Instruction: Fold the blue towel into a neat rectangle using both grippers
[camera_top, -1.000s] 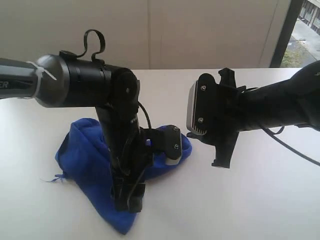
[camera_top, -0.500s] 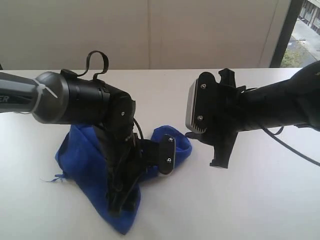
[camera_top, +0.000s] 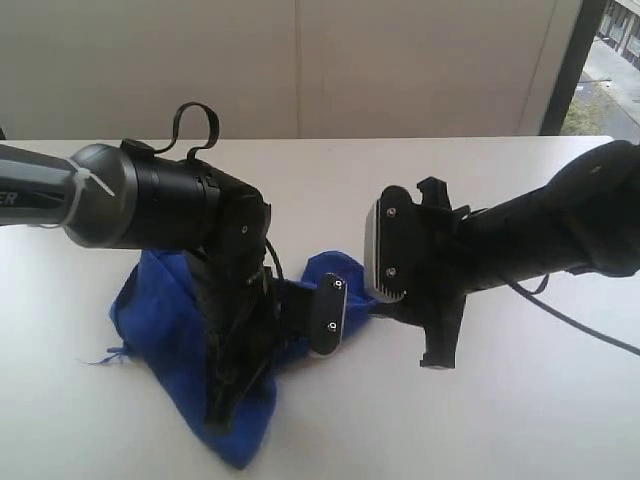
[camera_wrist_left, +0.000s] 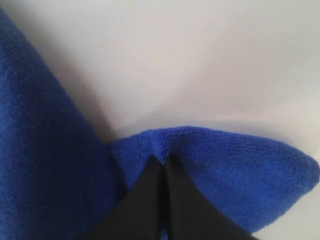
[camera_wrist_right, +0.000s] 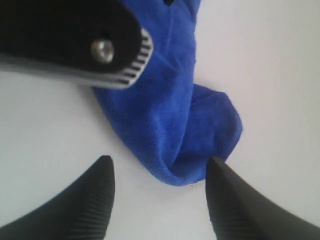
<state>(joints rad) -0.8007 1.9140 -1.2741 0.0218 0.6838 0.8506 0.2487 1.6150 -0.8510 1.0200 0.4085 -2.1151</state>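
Pinching a fold of the crumpled blue towel (camera_top: 152, 322), the left claw (camera_wrist_left: 162, 162) is now pressing together after gaping a moment ago. The right claw (camera_wrist_right: 159, 167), spread wide, is lowering toward the towel's nearby end on the desk (camera_top: 540, 420), probably setting up a two-handed stretch.

The desk (camera_top: 520, 400) is white and smooth. Only one thing lies on it, the blue towel (camera_top: 165, 320). The towel is soft and bunched up in a heap, not spread flat. It sits on the left half of the desk, closer to the near edge than to the far edge. A thin thread (camera_top: 103, 358) sticks out from its left side onto the desk.
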